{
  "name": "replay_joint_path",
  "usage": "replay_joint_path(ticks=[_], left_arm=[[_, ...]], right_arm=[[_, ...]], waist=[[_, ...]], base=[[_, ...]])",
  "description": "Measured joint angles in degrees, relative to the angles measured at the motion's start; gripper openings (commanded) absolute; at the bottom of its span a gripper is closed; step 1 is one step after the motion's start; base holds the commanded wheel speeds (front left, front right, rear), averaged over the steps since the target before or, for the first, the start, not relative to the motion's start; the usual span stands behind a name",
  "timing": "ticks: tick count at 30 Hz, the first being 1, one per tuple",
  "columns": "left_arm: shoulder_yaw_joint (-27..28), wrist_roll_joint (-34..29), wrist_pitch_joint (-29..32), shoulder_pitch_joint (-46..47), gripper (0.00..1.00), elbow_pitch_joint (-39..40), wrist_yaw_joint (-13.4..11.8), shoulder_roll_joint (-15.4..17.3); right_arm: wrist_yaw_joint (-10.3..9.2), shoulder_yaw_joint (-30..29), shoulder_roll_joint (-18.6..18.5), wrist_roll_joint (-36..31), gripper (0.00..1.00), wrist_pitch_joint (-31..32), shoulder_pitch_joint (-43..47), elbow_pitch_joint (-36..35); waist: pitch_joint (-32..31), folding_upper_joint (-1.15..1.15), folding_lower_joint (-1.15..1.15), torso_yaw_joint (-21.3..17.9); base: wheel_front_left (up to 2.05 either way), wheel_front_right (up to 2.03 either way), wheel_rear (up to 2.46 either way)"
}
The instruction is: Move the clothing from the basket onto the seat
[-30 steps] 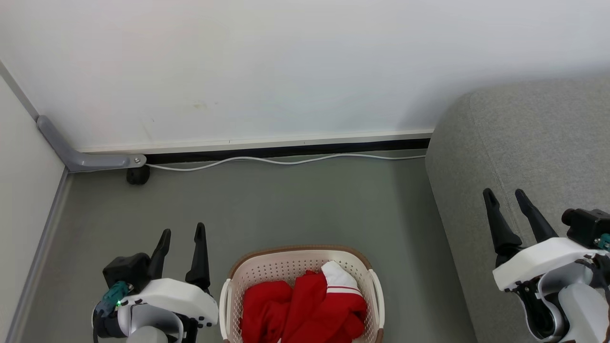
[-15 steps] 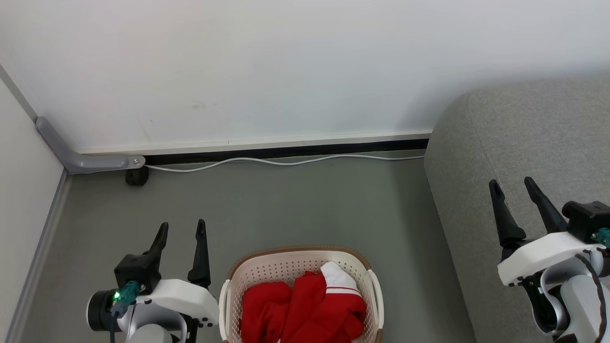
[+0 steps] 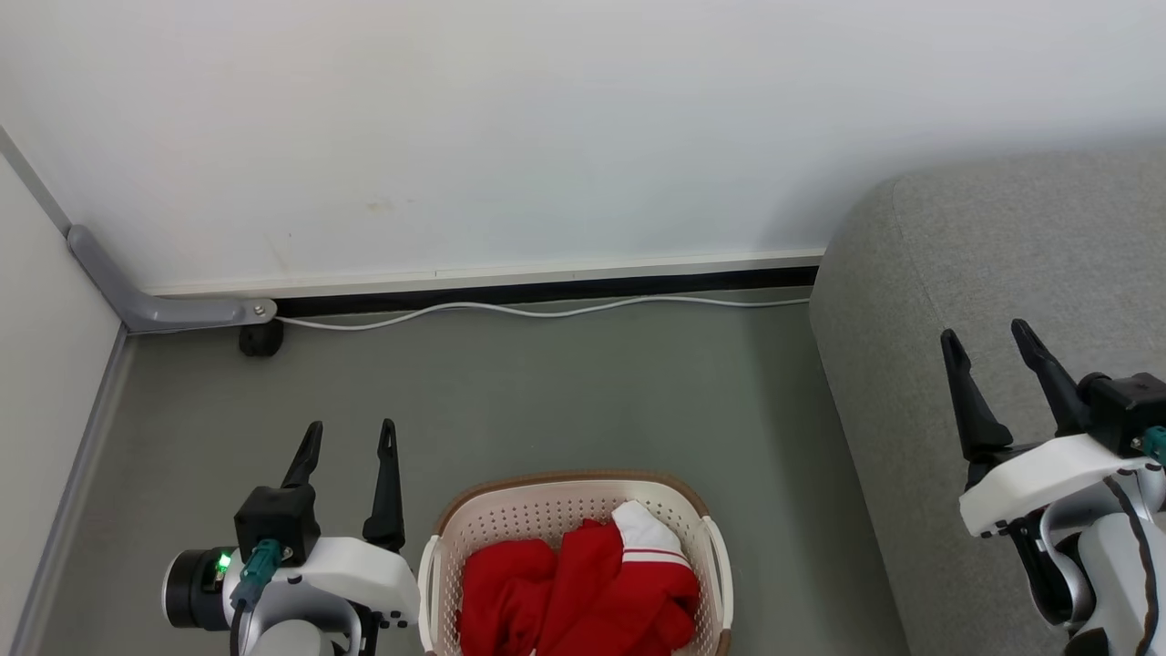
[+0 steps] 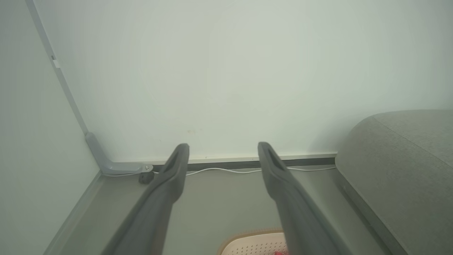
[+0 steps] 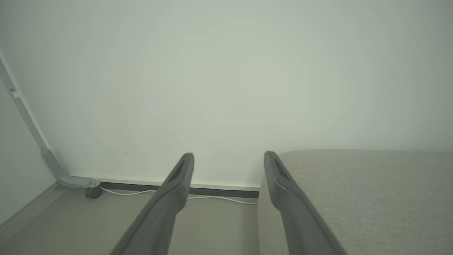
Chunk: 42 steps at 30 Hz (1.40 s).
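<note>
A plain white wall [image 3: 547,137] fills the far side of the room, faintly marked low down, evenly lit with no hard shadows. A second pale wall [image 3: 36,364] meets it at the left corner, where a grey angled bracket [image 3: 137,296] runs down the corner and bends along the base. A white skirting strip [image 3: 547,271] sits above a dark gap [image 3: 547,290]. A thin white cable [image 3: 547,310] snakes along the grey-green floor [image 3: 547,392] just in front, past a small black knob [image 3: 260,339]. At the right a grey sofa [image 3: 1002,255] with a rounded end stands by the far wall.
</note>
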State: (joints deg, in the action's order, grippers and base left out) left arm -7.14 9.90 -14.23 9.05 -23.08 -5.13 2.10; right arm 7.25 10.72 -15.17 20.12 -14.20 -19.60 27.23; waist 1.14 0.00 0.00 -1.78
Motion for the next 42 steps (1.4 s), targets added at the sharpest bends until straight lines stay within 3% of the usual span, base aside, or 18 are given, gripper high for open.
replay_joint_path(ticks=[17,35,42], left_arm=[[-2.1,0.8,0.0,0.9,1.0,0.0,-0.3,0.1],[-15.2,8.2,-0.2,10.3,1.0,0.7,-8.7,0.2],[-20.4,12.7,-0.2,15.2,1.0,-1.6,-10.6,0.3]], right_arm=[[0.0,-1.0,-0.2,0.7,1.0,0.0,-0.2,-2.3],[0.0,-4.3,-5.7,6.2,1.0,-0.1,-7.2,-14.8],[0.0,-4.9,-7.8,8.0,1.0,-0.2,-10.1,-19.6]], waist=[[2.9,0.0,0.0,0.3],[20.0,0.0,0.0,-0.2],[28.2,0.0,0.0,-0.7]], base=[[0.0,0.0,0.0],[0.0,0.0,0.0],[0.0,0.0,0.0]])
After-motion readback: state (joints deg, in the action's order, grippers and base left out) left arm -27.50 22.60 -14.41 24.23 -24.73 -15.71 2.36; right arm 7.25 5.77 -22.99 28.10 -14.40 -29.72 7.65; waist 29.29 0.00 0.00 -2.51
